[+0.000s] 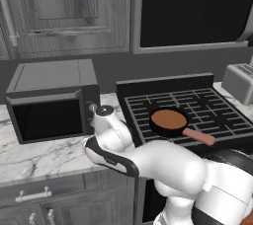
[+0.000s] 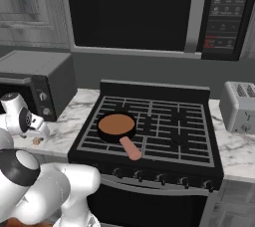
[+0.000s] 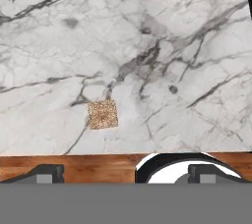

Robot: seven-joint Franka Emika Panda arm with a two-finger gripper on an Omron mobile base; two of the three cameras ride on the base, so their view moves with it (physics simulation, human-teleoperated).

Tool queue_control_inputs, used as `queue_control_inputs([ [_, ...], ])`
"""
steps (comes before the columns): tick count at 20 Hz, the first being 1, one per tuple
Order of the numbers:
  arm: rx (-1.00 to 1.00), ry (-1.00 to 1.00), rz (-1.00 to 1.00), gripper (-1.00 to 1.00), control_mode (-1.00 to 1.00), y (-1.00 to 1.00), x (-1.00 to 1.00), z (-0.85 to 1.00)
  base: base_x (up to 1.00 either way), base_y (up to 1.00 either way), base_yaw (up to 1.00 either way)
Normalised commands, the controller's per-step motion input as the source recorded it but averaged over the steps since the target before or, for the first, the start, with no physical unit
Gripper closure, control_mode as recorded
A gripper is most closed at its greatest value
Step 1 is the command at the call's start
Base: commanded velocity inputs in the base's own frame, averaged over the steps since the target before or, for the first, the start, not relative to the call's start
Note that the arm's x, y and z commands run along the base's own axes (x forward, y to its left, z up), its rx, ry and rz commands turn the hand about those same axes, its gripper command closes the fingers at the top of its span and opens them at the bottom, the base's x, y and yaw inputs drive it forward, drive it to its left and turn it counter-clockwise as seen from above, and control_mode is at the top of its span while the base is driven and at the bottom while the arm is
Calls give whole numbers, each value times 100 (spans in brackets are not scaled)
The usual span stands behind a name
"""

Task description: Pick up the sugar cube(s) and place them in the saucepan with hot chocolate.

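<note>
Sugar cube (image 3: 103,114) first, since that's the star here: from the hand view it's a little speckled tan square sitting flat on the marble counter (image 3: 162,46), a bit left of centre and near the counter's front edge. The gripper (image 3: 128,173) has its two dark fingertips (image 3: 47,173) spread wide apart at the bottom of that view, nothing between them, and the cube is ahead of the left tip, not touched.

From the left base view, the saucepan with hot chocolate (image 1: 168,122) sits on the front left of the stove (image 1: 197,103) grates, pink handle sticking out toward the front right. A microwave (image 1: 49,101) is on the counter left of the stove, and a toaster (image 1: 240,82) off to the right. The arm bends down over the counter between microwave and stove.

From the right base view you can just spot the cube (image 2: 36,141) as a tiny tan speck on the marble right under the robot's wrist, left of the stove and well apart from the pan (image 2: 117,126).
</note>
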Motion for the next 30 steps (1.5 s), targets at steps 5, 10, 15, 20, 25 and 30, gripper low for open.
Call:
queue_control_inputs([
  [5,-2,2,4,-100,-100,2,6,-26,0,0,0],
  [10,-2,6,2,-100,-100,0,13,-13,0,0,0],
  [15,0,6,2,-100,-100,1,11,-15,0,0,0],
  [20,0,2,1,-100,-100,7,9,-13,0,0,0],
  [25,0,0,1,-100,-100,13,11,-10,0,0,0],
  [30,0,1,1,-100,-100,10,7,-6,0,0,0],
])
